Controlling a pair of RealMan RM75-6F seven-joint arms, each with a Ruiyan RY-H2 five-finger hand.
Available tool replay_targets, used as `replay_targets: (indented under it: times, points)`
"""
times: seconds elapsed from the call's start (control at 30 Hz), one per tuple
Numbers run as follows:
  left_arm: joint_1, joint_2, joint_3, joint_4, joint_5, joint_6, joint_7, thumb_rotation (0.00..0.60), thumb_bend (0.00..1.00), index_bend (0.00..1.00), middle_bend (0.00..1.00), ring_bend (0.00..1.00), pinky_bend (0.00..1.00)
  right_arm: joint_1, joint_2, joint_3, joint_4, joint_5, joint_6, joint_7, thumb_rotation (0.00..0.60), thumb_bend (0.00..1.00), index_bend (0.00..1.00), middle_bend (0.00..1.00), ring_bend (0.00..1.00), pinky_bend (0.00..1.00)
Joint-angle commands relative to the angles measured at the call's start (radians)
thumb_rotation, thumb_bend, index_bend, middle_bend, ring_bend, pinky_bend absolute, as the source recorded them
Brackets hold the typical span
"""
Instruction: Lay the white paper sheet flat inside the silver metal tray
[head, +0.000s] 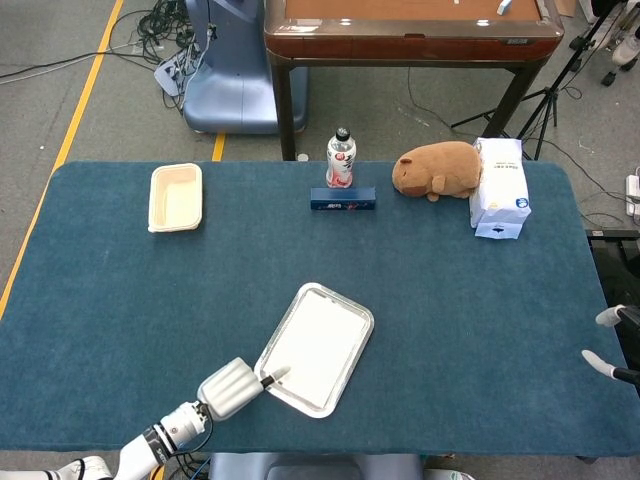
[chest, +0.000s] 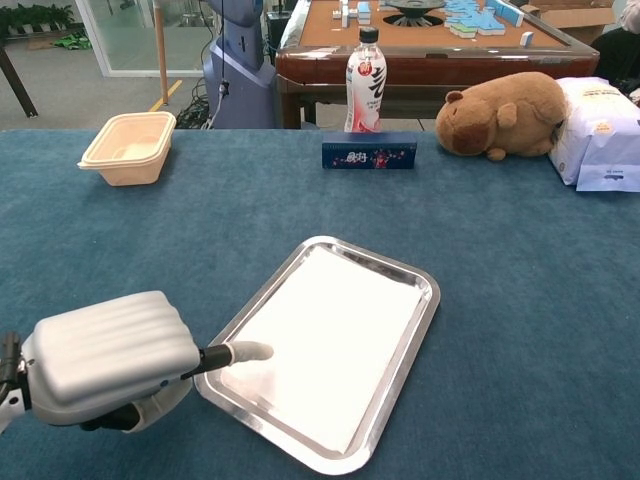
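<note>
Now the white paper sheet (chest: 325, 345) lies flat inside the silver metal tray (chest: 418, 337), near the surface's front edge; the left hand (chest: 110, 360) holds nothing, one fingertip reaching over the tray's rim; the right hand (head: 612, 345) fingers are released.

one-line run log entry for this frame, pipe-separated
paper: flat in tray | left robot hand: fingertip at tray's near-left corner | right robot hand: idle at table edge
</note>
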Motion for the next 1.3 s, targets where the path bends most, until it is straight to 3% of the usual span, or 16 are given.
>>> replay_targets:
  times: [0.03, 0.37, 0.5, 0.67, 0.93, 1.13, 1.3]
  points:
    - [0.001, 0.001, -0.001, 0.001, -0.003, -0.002, 0.004, 0.6, 0.77, 0.09, 0.91, 0.78, 0.86, 0.0, 0.0, 0.0, 0.0, 0.0, 0.001, 0.0, 0.6, 0.06, 0.48, 0.49, 0.4, 0.42]
    - [0.02, 0.02, -0.026, -0.002, -0.023, 0.045, 0.019, 0.6, 0.77, 0.06, 0.89, 0.76, 0.84, 0.0, 0.0, 0.001, 0.002, 0.002, -0.002, 0.002, 0.6, 0.06, 0.48, 0.49, 0.4, 0.42]
    - [0.037, 0.054, -0.047, -0.031, -0.046, 0.08, 0.045, 0.6, 0.76, 0.01, 0.79, 0.7, 0.81, 0.001, -0.001, 0.0, 0.0, 0.001, -0.002, -0.004, 0.6, 0.06, 0.48, 0.49, 0.4, 0.42]
    - [0.071, 0.107, -0.079, -0.069, -0.083, 0.149, 0.065, 0.6, 0.71, 0.0, 0.58, 0.6, 0.78, 0.003, -0.004, -0.002, -0.002, 0.0, -0.008, -0.018, 0.6, 0.06, 0.48, 0.49, 0.4, 0.42]
    - [0.133, 0.196, -0.112, -0.134, -0.161, 0.234, 0.085, 0.6, 0.65, 0.0, 0.26, 0.3, 0.52, 0.011, -0.012, -0.007, -0.01, -0.001, -0.026, -0.047, 0.6, 0.06, 0.48, 0.49, 0.4, 0.42]
    - [0.179, 0.259, -0.119, -0.176, -0.208, 0.285, 0.076, 0.6, 0.62, 0.1, 0.17, 0.17, 0.35, 0.014, -0.017, -0.01, -0.018, -0.006, -0.029, -0.065, 0.6, 0.06, 0.48, 0.49, 0.39, 0.42]
    - [0.232, 0.298, -0.118, -0.184, -0.213, 0.366, 0.082, 0.6, 0.61, 0.15, 0.16, 0.14, 0.28, 0.015, -0.023, -0.011, -0.029, -0.009, -0.028, -0.088, 0.6, 0.06, 0.48, 0.49, 0.39, 0.42]
